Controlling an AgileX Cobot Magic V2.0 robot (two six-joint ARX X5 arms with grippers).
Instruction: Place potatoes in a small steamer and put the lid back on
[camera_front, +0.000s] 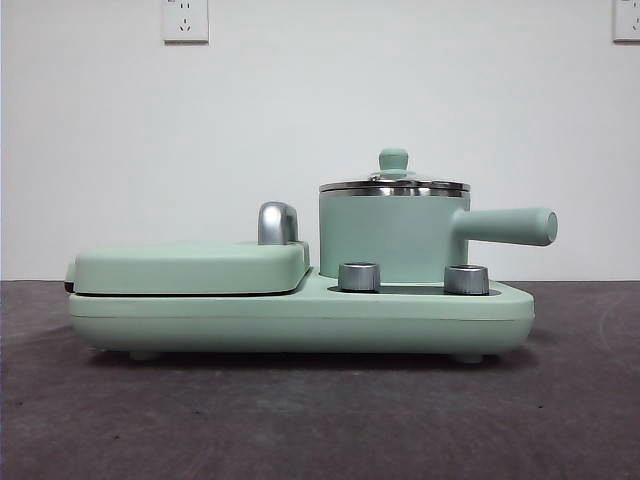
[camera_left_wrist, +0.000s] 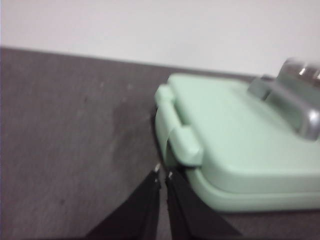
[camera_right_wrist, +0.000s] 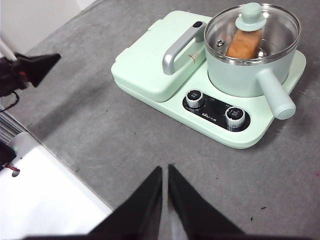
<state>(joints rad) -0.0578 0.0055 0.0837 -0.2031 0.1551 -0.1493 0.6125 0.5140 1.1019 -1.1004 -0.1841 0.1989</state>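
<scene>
The small steamer (camera_front: 392, 235) is a mint-green cylindrical pot with a bright steel rim and a straight, stubby green handle (camera_front: 508, 226) sticking out to one side. It sits on the round station of a mint-green cooker base (camera_front: 300, 318), just behind two knurled silver dials (camera_front: 360, 276). The lid (camera_right_wrist: 252, 27) is seated on the pot: clear glass in a shiny steel ring, topped by a small mint-green knob (camera_front: 393, 160). Through the glass, in the right wrist view, the potato (camera_right_wrist: 244, 44) shows as one oblong orange-brown lump with matte skin, lying inside the pot under the knob.

Beside the pot on the same base is a flat mint-green grill plate (camera_front: 190, 266), closed, with a chrome handle (camera_front: 277, 222) next to the pot.

The dials sit on a black panel (camera_right_wrist: 215, 108) that carries small white print between them; it is too small to read. White marks ring each dial, also unreadable. Two white wall sockets (camera_front: 185, 19) show above the gray desk (camera_front: 300, 420).

The right tool (camera_right_wrist: 164, 170) hangs well clear of the cooker on the dial side, its two black jaws closed together with nothing between them. The left tool (camera_left_wrist: 162, 173) is held above the desk, a clear gap away from the grill plate's hinge corner (camera_left_wrist: 180, 137), at the end far from the pot; its jaws are also pressed together, gripping nothing.
</scene>
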